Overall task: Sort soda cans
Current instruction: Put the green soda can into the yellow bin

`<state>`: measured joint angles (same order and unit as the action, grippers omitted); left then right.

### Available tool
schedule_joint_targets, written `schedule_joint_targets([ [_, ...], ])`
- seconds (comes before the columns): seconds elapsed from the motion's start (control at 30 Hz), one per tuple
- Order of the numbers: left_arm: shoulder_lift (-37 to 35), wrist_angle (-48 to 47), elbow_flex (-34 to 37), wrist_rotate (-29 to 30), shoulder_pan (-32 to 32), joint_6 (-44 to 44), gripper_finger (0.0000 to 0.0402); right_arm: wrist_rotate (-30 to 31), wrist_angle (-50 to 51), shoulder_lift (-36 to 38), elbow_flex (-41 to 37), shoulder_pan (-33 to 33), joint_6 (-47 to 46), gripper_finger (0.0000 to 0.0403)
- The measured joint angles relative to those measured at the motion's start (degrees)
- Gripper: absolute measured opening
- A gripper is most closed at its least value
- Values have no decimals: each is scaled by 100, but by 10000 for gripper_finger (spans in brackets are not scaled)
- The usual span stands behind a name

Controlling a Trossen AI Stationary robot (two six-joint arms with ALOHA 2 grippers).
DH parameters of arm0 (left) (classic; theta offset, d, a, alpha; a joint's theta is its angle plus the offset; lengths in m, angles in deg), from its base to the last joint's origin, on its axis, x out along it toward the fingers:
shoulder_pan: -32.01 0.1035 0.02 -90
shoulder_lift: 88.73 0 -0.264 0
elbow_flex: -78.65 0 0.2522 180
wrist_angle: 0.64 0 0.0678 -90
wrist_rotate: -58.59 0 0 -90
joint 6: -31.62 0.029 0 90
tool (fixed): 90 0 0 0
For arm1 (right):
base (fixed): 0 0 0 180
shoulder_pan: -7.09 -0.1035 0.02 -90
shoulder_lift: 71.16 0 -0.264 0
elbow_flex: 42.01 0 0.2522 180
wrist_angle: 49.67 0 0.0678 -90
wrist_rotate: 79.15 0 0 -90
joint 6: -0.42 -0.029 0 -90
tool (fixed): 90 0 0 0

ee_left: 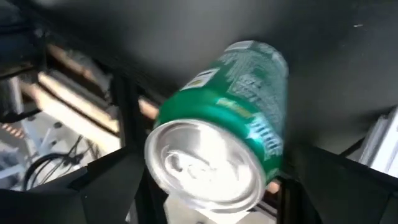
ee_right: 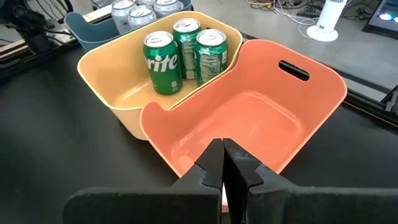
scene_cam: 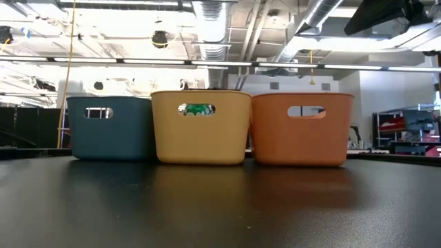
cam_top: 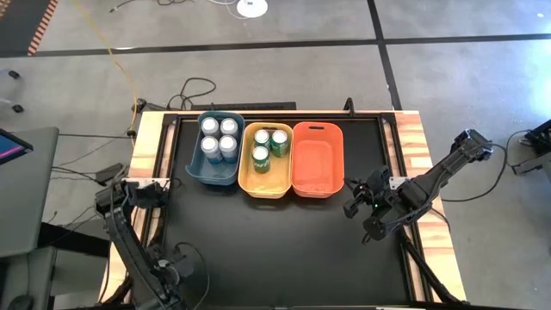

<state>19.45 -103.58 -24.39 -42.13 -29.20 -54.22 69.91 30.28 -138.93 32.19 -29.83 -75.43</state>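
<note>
Four blue-silver cans (cam_top: 219,138) stand in the blue bin (cam_top: 196,169). Three green cans (cam_top: 269,146) stand in the yellow bin (cam_top: 263,187), also seen in the right wrist view (ee_right: 185,55). The orange bin (cam_top: 315,181) holds nothing. My left gripper (cam_top: 176,263) is over the table's near left corner, shut on a fourth green can (ee_left: 230,124); the high view does not show that can. My right gripper (ee_right: 222,168) is shut and hovers just right of the orange bin (ee_right: 249,124), also seen in the high view (cam_top: 355,207). My left gripper pinches the green can between its two fingers (ee_left: 106,186), one on each side of the can's side wall near the top end (ee_left: 157,146). The silver top (ee_left: 202,165) faces the wrist camera. The can's bottom points away toward the black table, tilted.
The three bins stand side by side at the table's far middle, walls touching (scene_cam: 249,131). Bare black tabletop (cam_top: 275,250) stretches in front of them. Wooden side rails (cam_top: 422,164) and cables lie at the table's edges.
</note>
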Motion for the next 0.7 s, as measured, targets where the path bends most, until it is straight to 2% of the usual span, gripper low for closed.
schedule_joint_targets([
  [0.2,0,144,0,185,7,87,377,-4,2,0,0,0,0,24],
  [0.5,-13,163,-15,552,15,-39,298,-24,-26,0,0,0,-2,24],
  [0.7,-15,138,-20,570,78,-27,293,-24,-27,0,0,0,4,24],
])
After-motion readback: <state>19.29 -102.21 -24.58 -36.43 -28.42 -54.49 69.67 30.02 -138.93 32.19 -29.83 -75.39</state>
